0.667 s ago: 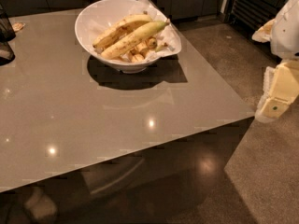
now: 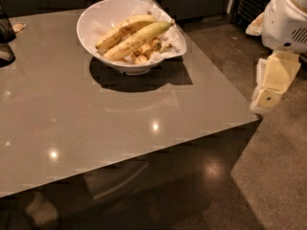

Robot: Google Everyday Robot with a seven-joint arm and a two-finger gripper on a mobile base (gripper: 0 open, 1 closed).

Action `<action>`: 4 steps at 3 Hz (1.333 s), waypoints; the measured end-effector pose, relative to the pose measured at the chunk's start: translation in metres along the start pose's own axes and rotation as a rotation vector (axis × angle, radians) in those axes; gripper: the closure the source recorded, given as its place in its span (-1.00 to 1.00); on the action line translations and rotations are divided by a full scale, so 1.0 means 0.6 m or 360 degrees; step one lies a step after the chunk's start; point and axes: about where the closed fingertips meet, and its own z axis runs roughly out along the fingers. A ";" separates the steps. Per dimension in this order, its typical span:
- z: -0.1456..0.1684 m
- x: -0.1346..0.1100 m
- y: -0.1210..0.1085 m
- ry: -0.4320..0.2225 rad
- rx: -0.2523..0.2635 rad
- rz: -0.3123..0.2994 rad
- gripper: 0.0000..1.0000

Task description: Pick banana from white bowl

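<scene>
The white bowl [image 2: 91,14] stands at the far middle of the grey table [image 2: 96,123], with crumpled white paper [image 2: 176,38] at its right rim. The banana [image 2: 136,40], long and yellow with brown speckles, lies across the bowl with its greenish stem end pointing up and right. A browner whole banana [image 2: 121,28] lies behind it, and short pieces [image 2: 144,53] lie beneath. My gripper [image 2: 271,83], cream coloured, hangs off the table's right side, well to the right of the bowl and below it in the view, holding nothing that shows.
A dark object [image 2: 5,42] stands at the table's far left edge, with a small scrap [image 2: 19,27] beside it. The table's right edge [image 2: 225,80] runs between the bowl and my gripper. Speckled floor [image 2: 273,176] lies to the right. Dark cabinets stand behind.
My gripper has shifted slightly left and up, a little nearer the table's right edge. The bowl and the bananas have not moved.
</scene>
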 end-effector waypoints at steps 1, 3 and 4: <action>0.018 -0.026 -0.029 0.0032 -0.0025 -0.0090 -1.00; 0.033 -0.067 -0.054 0.0042 -0.0009 -0.0187 -1.00; 0.029 -0.081 -0.077 -0.0003 0.0012 -0.0203 -1.00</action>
